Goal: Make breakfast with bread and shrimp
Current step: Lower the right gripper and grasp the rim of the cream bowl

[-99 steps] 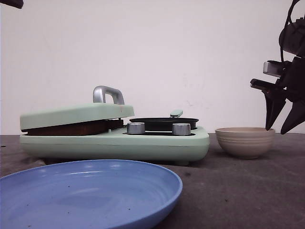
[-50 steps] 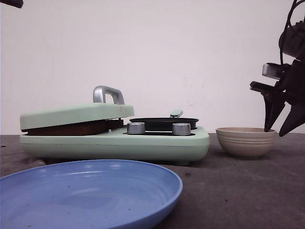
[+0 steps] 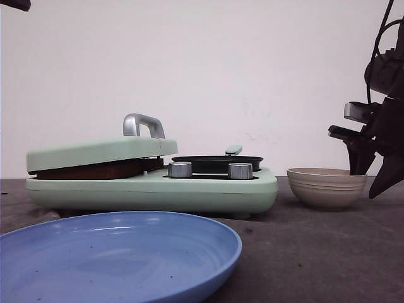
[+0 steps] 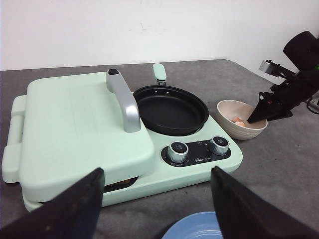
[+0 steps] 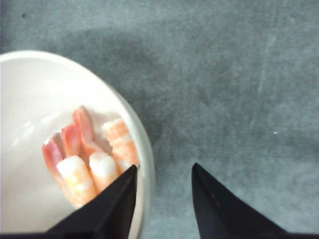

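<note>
On the front panel of the mint-green breakfast maker (image 4: 75, 134), between the two silver knobs (image 4: 178, 151), there's small light print, too tiny to read; no other writing shows. Lid of the grill side is down, w/ its silver handle (image 4: 125, 102) on top. Under the lid edge in front view a dark brown strip shows, the bread (image 3: 95, 170), sandwiched between lid and base; only crust edge visible, crumb hidden. Black frying pan (image 4: 171, 108) sits in the maker's right half, its green handle pointing to the back wall.

Beige ribbed bowl (image 3: 326, 187) stands on the grey table (image 3: 315, 252) just right of the maker, apart from it. Inside: shrimp (image 5: 87, 159), several pcs, pink-orange w/ pale flesh, bunched against the bowl wall nearest the right gripper.

Right gripper (image 5: 162, 199) is at the bowl's rim, jaws apart by a narrow gap, holding nothing; one finger sits over the rim on the shrimp side, the other outside over bare table. Open table lies right of and in front of the bowl.

Left gripper (image 4: 154, 209) hovers high, front-left of the maker, jaws spread wide, nothing between them. Blue plate (image 3: 120, 252) sits nearest the camera, in front of the maker, its rim just below the left gripper in the left wrist view.
</note>
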{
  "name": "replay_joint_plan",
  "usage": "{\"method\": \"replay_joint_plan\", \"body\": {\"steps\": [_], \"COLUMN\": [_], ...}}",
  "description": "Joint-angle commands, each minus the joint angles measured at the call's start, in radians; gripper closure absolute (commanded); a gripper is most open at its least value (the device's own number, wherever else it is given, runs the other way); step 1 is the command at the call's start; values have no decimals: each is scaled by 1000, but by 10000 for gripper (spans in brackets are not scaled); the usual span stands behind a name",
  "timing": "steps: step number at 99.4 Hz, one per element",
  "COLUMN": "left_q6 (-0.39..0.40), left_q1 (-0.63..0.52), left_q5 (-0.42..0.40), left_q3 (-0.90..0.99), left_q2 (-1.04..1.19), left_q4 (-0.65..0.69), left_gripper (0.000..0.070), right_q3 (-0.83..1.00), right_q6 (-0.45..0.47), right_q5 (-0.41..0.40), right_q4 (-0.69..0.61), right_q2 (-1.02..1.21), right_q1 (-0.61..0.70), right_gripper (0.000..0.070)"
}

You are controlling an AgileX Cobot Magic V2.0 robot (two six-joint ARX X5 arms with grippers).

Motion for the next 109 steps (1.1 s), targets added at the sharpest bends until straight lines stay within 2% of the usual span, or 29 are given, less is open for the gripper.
{"method": "replay_joint_plan", "body": {"steps": [1,38,45,54,109], "left_q6": [16,16,16,15,13], "left_q1": [-4,-4,-4,-4,-4], "left_q5": [-6,-6,-6,-6,-6], "left_q3": [4,4,4,4,4], "left_q2": [1,1,1,1,1], "left_q4": [11,7,7,7,5], "left_gripper": [350,350,350,350,350], "right_q3": [21,21,21,21,45], "right_q6": [-11,-7,-3,-4,-5], "right_q5": [2,0,-2,-3,-14], "right_q4": [7,36,37,33,-13], "right_q2": [40,72,72,72,43], "right_q1": [11,66,66,66,65], "right_gripper": [489,499,551,700,700]}}
